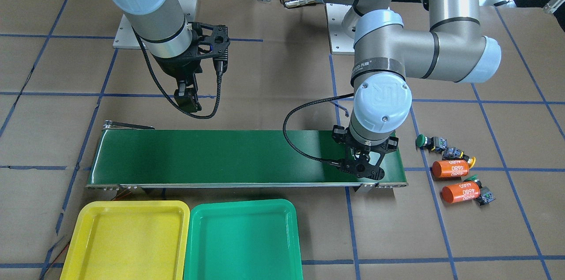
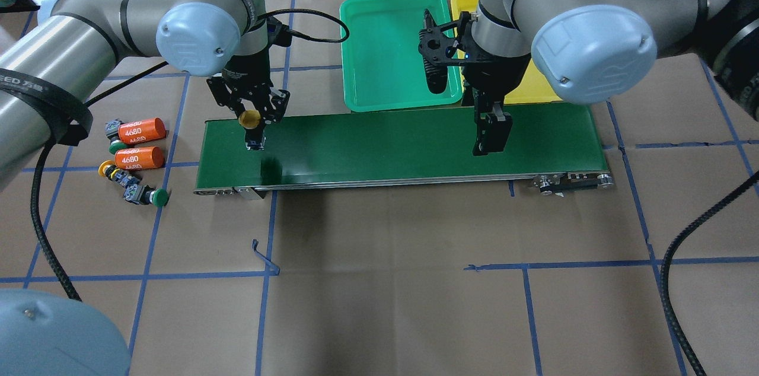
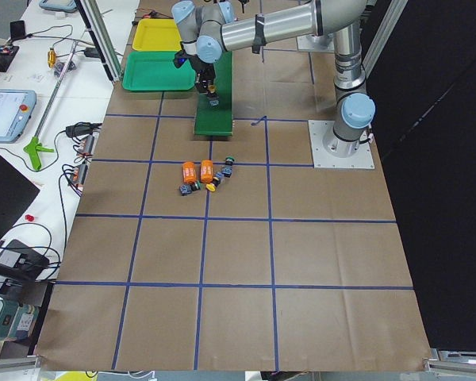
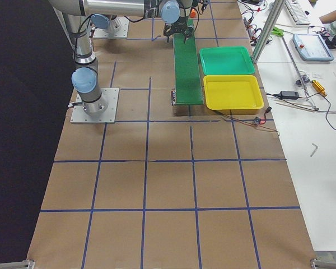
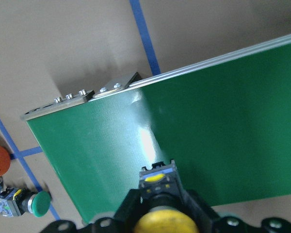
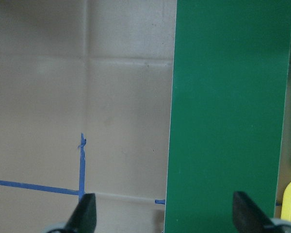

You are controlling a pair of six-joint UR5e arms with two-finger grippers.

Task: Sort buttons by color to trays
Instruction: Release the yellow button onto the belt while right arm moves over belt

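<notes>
Holding a yellow button (image 2: 249, 118) clenched in the left tool (image 2: 255, 140) above the conveyor belt (image 2: 385, 147), left of centre overhead, with right tool (image 2: 491, 140) spread empty; may roll off the edge if released tilted.

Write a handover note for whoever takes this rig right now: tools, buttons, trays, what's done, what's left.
Left tool: shut on a yellow button, over the robot's-left end of the belt.
Right tool: open, empty, over the belt's other end.
On the table beyond the left end, beside two orange cylinders: a green button, a second green button, a second yellow button.
Yellow tray and green tray: both empty.
Done: nothing sorted yet.
Left: all four buttons.
</notes>
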